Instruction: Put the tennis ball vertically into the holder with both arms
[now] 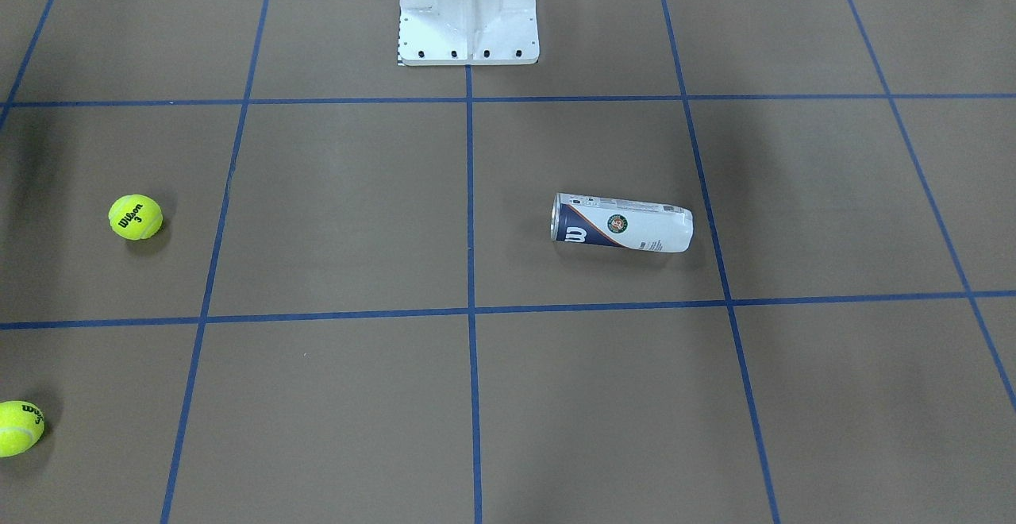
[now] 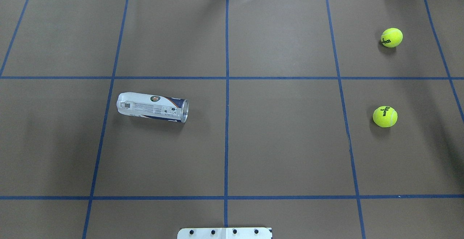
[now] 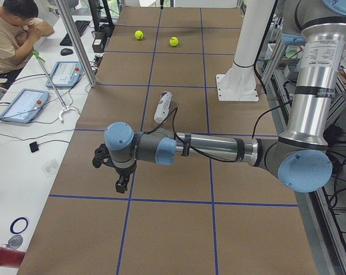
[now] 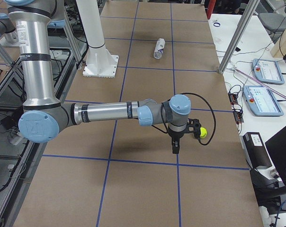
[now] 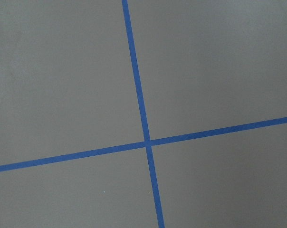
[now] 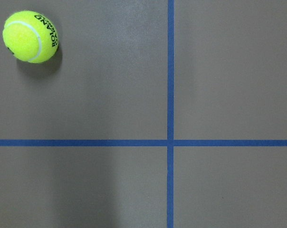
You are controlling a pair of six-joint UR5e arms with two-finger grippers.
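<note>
On your worktop point(image 2: 282, 141), the left arm point(image 3: 219, 150) and right arm point(image 4: 105, 112) stretch level. You cannot tell if the left tool point(image 3: 121, 184) or right tool point(image 4: 175, 147) is open. The holder point(image 2: 152, 107) lies on its side, well beyond the left tool. A tennis ball point(image 6: 30, 36) sits near the right tool.

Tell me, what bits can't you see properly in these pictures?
Left gripper: shows only in the left side view, small and dark, so I cannot tell whether it is open or shut.
Right gripper: shows only in the right side view, with the same doubt.
Tennis ball: partly cut off by the left edge of the front-facing view.
Holder: the label's fine print is too small to read in every view.
</note>
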